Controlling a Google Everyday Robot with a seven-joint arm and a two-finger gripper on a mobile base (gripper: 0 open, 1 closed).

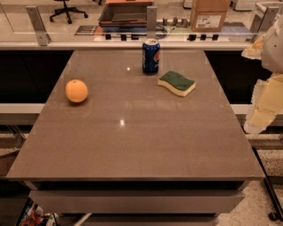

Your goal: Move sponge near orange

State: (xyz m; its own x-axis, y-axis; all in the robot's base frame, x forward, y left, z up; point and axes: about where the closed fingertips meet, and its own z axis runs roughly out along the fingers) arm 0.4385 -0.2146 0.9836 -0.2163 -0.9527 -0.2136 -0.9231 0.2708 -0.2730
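Observation:
The sponge (177, 83) lies flat on the grey table (132, 141) at the back right, its green scouring top up and pale yellow foam showing at the side. The orange (76, 91) sits on the table at the left, well apart from the sponge. My cream-coloured gripper (265, 103) hangs at the right edge of the view, off the table's right side, to the right of the sponge and not touching it. It holds nothing that I can see.
A blue soda can (151, 56) stands upright at the back centre, just left of and behind the sponge. Behind the table is a glass railing with metal posts (151, 21). A cardboard box (208, 15) and an office chair (66, 9) are beyond it.

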